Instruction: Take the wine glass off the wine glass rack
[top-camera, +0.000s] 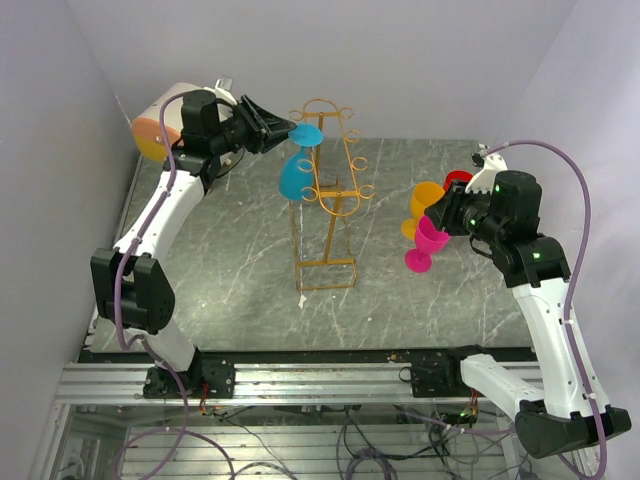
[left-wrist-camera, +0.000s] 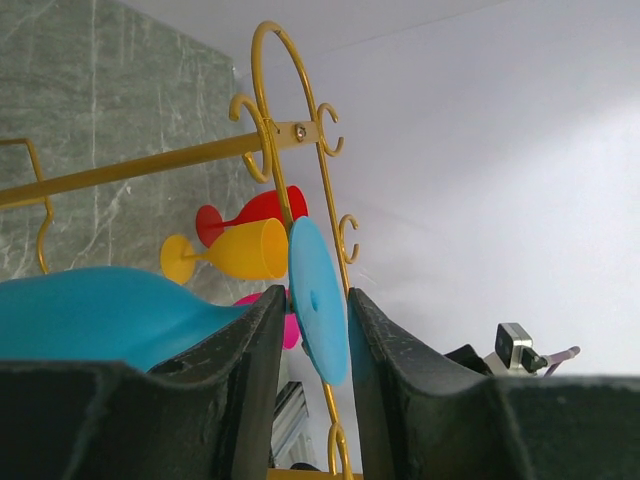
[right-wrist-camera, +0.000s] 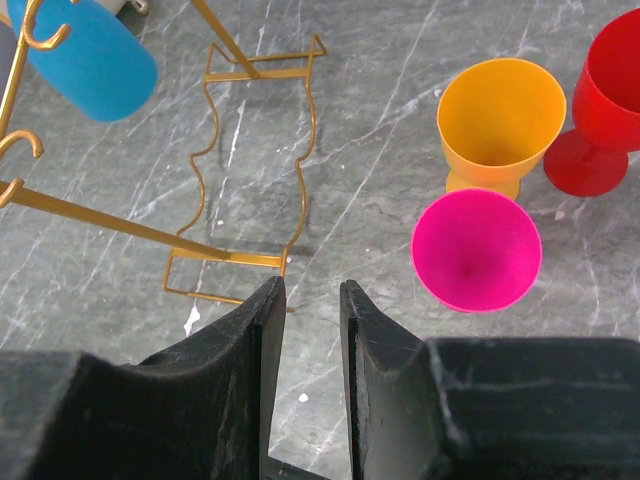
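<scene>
The blue wine glass (top-camera: 296, 175) hangs upside down on the gold wire wine glass rack (top-camera: 327, 200), its foot (top-camera: 305, 133) up at a top hook. My left gripper (top-camera: 287, 130) is at that foot. In the left wrist view its fingers close on the blue foot disc (left-wrist-camera: 318, 300), with the bowl (left-wrist-camera: 100, 315) to the left and the rack arm (left-wrist-camera: 150, 165) above. My right gripper (top-camera: 448, 213) hovers at the right above the table, narrowly open and empty (right-wrist-camera: 312, 285). The right wrist view also shows the blue glass (right-wrist-camera: 90, 50) and the rack base (right-wrist-camera: 250, 260).
A pink glass (top-camera: 428, 240), an orange glass (top-camera: 425, 198) and a red glass (top-camera: 457, 180) stand together at the right, just beside my right gripper. A round beige cabinet (top-camera: 155, 130) stands at the back left behind the left arm. Walls close in on both sides.
</scene>
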